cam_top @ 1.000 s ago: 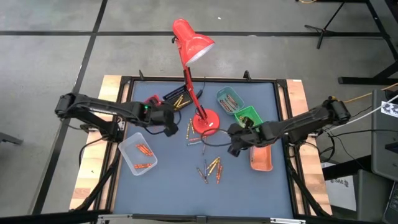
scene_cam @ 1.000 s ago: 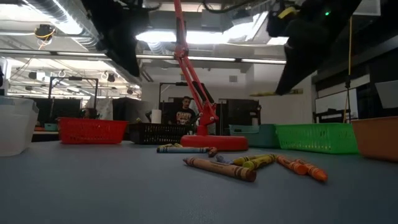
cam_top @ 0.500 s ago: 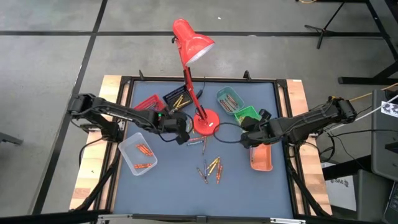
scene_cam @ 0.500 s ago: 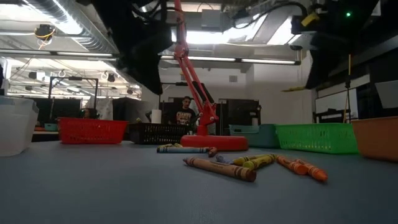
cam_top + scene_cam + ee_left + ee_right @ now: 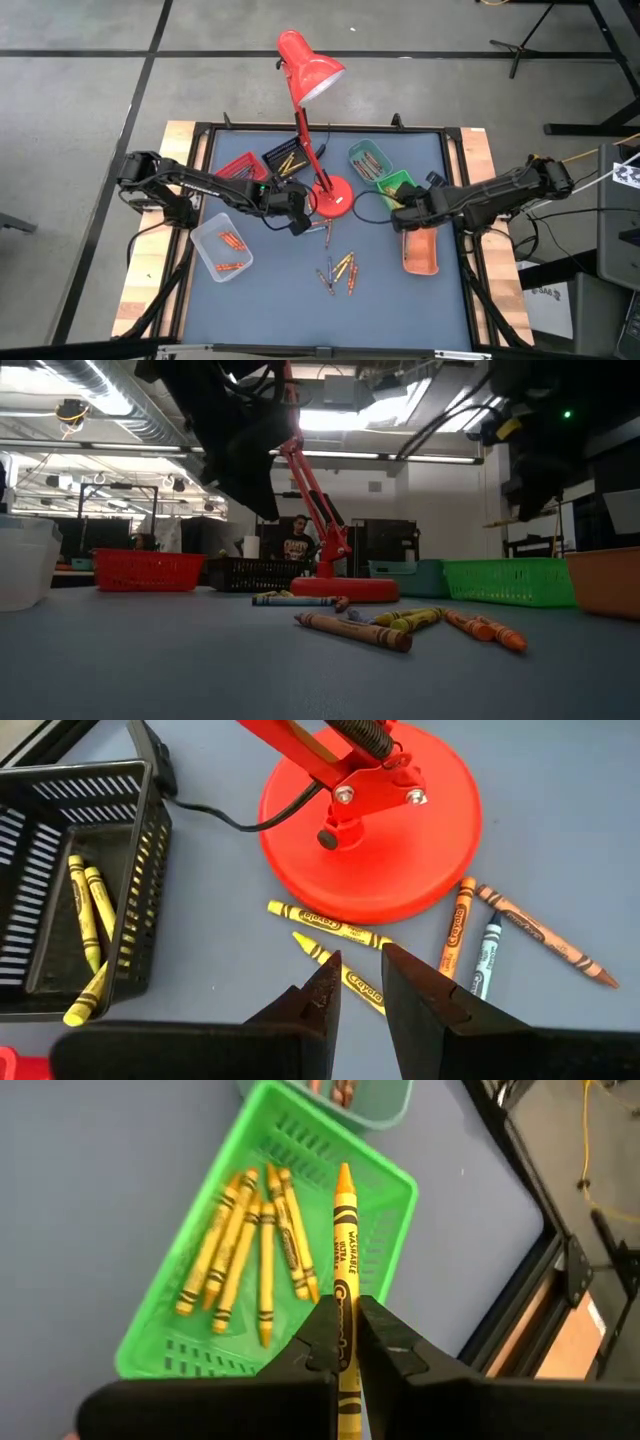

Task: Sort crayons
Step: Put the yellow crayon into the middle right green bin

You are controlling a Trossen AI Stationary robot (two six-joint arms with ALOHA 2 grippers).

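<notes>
now the right end effector point(image 5: 347, 1342) is clamped on a yellow crayon point(image 5: 345, 1240), poised above the green tray point(image 5: 190, 1342) that already holds like ones (drop step, it seems); next it needs to release over it. left end effector point(image 5: 358, 982), fingers narrowly apart and empty, hovers over loose crayons point(image 5: 327, 927) beside the lamp base point(image 5: 420, 840) on the tabletop point(image 5: 560, 830).

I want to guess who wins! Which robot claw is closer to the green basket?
Right. The right gripper, shut on a yellow crayon, hangs right over the green basket. The left gripper is across the table, past the red lamp base, above loose crayons.
</notes>
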